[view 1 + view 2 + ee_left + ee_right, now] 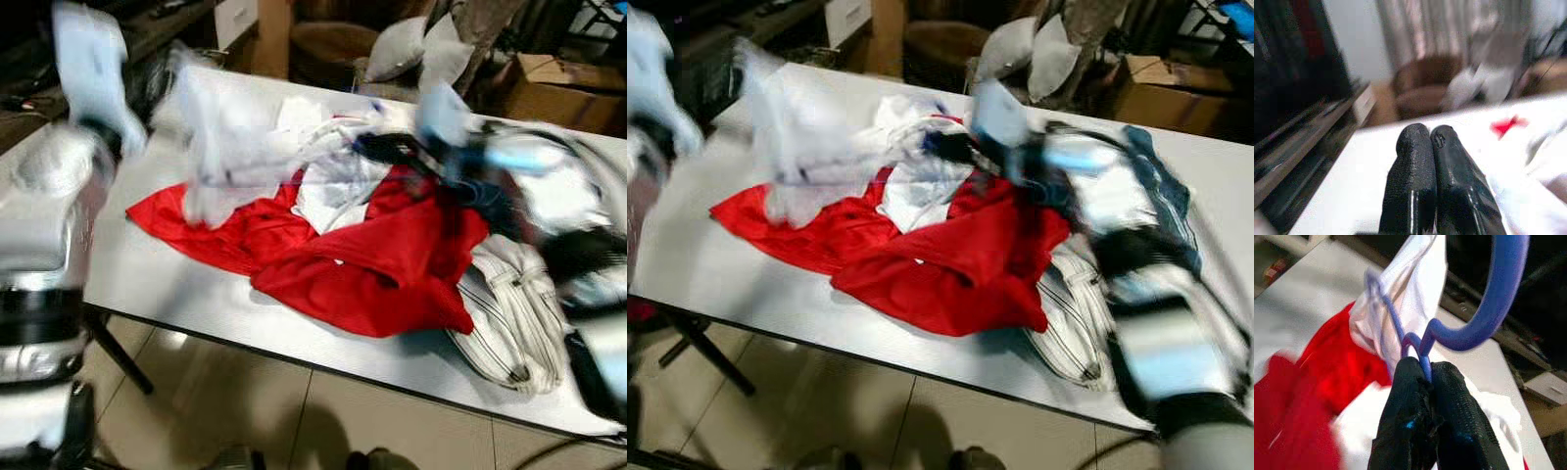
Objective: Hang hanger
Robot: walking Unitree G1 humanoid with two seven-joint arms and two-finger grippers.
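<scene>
A blue plastic hanger (1498, 298) with a white garment (1410, 289) on it hangs above the table. My right gripper (1426, 369) is shut on the hanger's neck, just below the hook. In the eye views, blurred by motion, the right arm reaches from the lower right over the clothes pile, and the white garment (220, 147) hangs as a pale smear over the table's left part. In the left wrist view my left gripper (1430, 134) is shut with nothing between its fingers, above the white tabletop. The left arm (49, 225) stands at the table's left end.
On the white table (176, 284) lies a pile of clothes: a red garment (372, 255), a striped white one (514, 313), blue denim (1161, 186). Behind it are a brown armchair (328, 44) with pillows (397, 49) and cardboard boxes (549, 88). A dark shelf unit (1298, 122) stands at the left.
</scene>
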